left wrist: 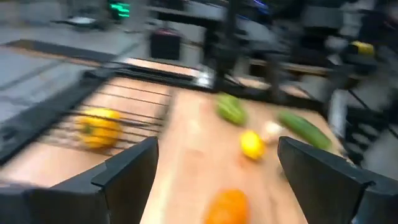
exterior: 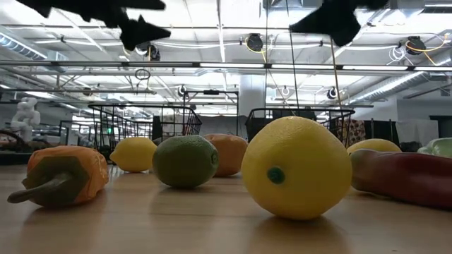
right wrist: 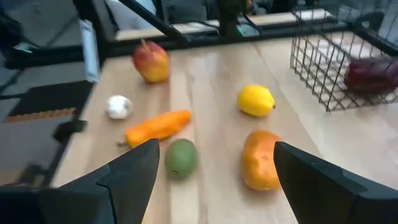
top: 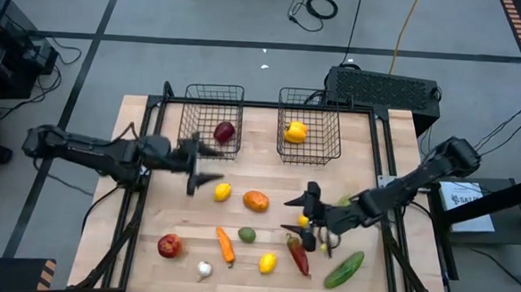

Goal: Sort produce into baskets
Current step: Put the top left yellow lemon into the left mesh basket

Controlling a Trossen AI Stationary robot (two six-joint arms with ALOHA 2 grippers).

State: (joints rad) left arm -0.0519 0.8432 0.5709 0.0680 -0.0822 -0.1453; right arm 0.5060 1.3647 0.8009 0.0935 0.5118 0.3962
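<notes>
Both empty and open: left end effector [top: 197,168] mid-left, right end effector [top: 308,218] lower right could knock the small lemon [top: 304,222] crowded against the chilli [top: 298,254].

Even, bright overhead light — ceiling strip lamps [exterior: 212,65] glare in the low view, arms there mere silhouettes. Soft short shadows under produce on the table [top: 265,236]. Left wrist view heavily motion-blurred; right wrist view mildly soft — background unfocused.
</notes>
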